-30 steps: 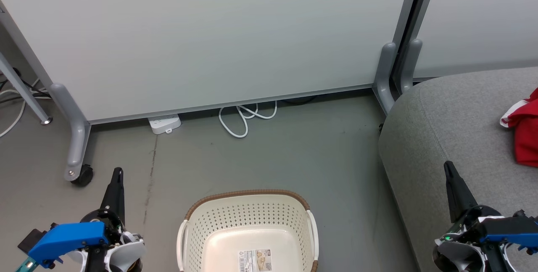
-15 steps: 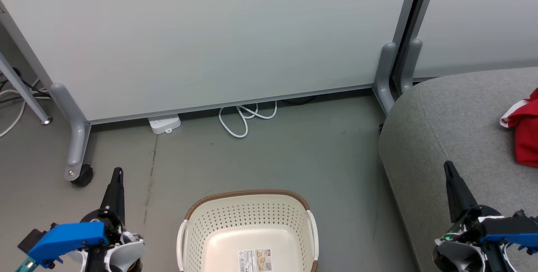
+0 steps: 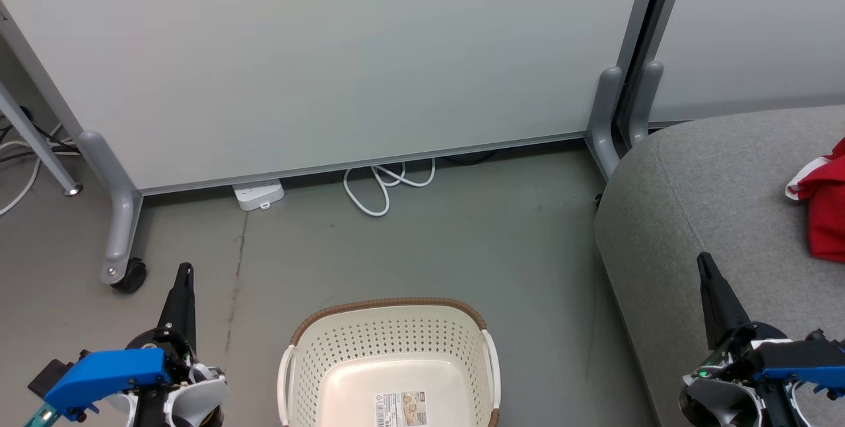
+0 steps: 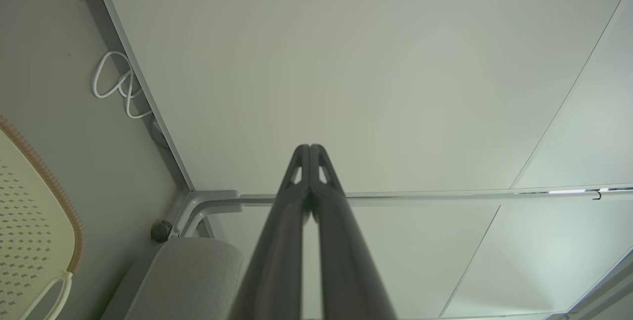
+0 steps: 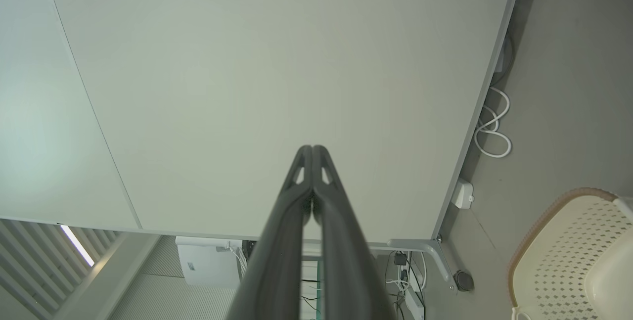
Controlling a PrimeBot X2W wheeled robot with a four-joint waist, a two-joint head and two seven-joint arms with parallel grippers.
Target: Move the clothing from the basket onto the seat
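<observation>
The cream basket with its brown rim sits on the floor at the bottom centre, nothing but a paper label inside. Red clothing with a white edge lies on the grey seat at the right border. My left gripper hangs left of the basket, fingers pressed together and holding nothing; the same shut fingertips show in the left wrist view. My right gripper is over the seat's front, also shut with nothing in it, as its fingertips show.
A pale partition panel on grey castor legs stands behind the basket. A white power strip and a looped white cable lie at its foot. A second panel stands at the right behind the seat.
</observation>
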